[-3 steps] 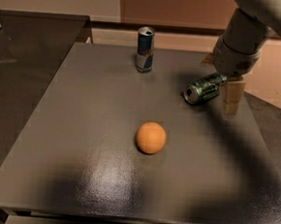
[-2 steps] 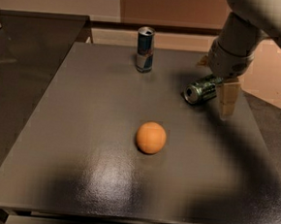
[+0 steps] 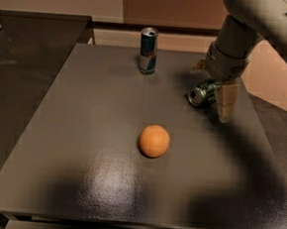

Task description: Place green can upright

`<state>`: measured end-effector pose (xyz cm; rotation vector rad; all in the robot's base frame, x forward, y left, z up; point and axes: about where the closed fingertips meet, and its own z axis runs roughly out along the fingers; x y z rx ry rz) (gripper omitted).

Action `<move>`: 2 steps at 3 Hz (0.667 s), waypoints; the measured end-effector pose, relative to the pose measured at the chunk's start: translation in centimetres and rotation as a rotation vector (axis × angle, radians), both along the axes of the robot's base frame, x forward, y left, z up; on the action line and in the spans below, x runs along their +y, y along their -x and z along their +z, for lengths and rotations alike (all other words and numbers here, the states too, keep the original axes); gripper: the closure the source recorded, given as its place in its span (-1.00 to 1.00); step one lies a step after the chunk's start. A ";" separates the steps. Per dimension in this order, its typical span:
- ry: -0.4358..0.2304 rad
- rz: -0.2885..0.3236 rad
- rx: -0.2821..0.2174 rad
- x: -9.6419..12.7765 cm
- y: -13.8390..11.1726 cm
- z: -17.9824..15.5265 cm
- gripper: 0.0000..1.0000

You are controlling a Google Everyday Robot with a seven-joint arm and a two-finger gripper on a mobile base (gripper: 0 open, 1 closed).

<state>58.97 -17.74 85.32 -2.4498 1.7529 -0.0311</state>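
Observation:
The green can [image 3: 202,93] lies on its side at the right rear of the dark table [image 3: 81,146], silver top facing front-left. My gripper [image 3: 211,91] hangs over it from the upper right. One pale finger [image 3: 226,100] stands just in front and to the right of the can, and the other finger [image 3: 200,65] shows behind it. The fingers are spread apart on either side of the can, which rests on the table.
A slim blue-and-silver can [image 3: 148,50] stands upright at the rear centre. An orange ball [image 3: 154,140] sits mid-table. A darker counter [image 3: 24,52] adjoins on the left. The table's right edge is close to the green can.
The gripper has shifted slightly left and lower, bringing its front finger nearer the green can. The can, the ball and the blue can have not moved.

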 end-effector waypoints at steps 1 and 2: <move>0.001 0.026 0.015 0.3 -0.2 -0.4 -0.65; 0.000 0.033 0.025 0.4 -0.4 -0.6 -0.17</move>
